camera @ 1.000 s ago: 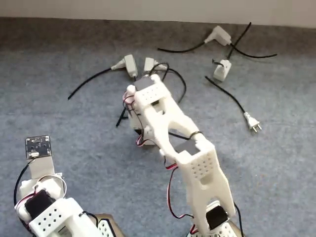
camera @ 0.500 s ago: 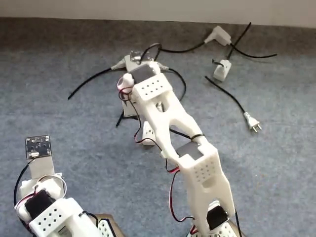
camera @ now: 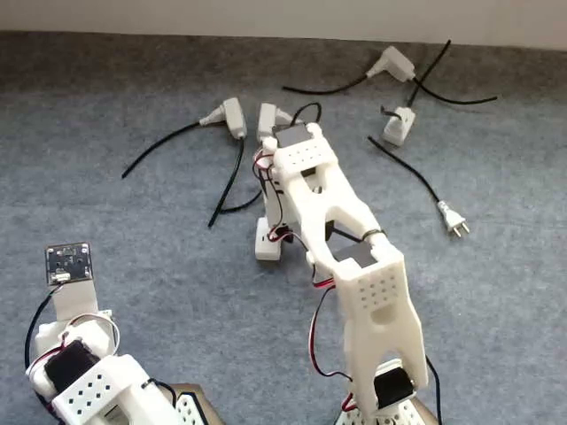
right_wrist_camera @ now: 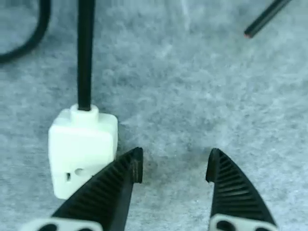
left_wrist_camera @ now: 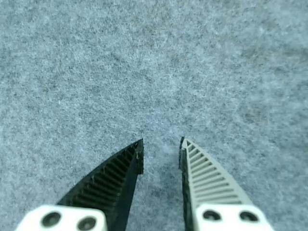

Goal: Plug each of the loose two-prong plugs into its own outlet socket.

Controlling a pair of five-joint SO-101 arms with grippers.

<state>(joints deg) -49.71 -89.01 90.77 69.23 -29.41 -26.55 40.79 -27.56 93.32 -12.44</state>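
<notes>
right gripper [right_wrist_camera: 175,166] swung right, released beside socket [right_wrist_camera: 82,149]; left gripper [left_wrist_camera: 161,154] stayed part open.

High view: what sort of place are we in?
Probably an indoor robotics test bench: a grey carpet-like surface against a pale wall, a white robot arm over it, and short cords with a two-prong plug and an outlet socket lying about.

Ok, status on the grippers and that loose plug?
Left gripper open over bare carpet. Right gripper open, socket just outside one finger, not gripped. Plug loose off to the right, nothing on it.
</notes>
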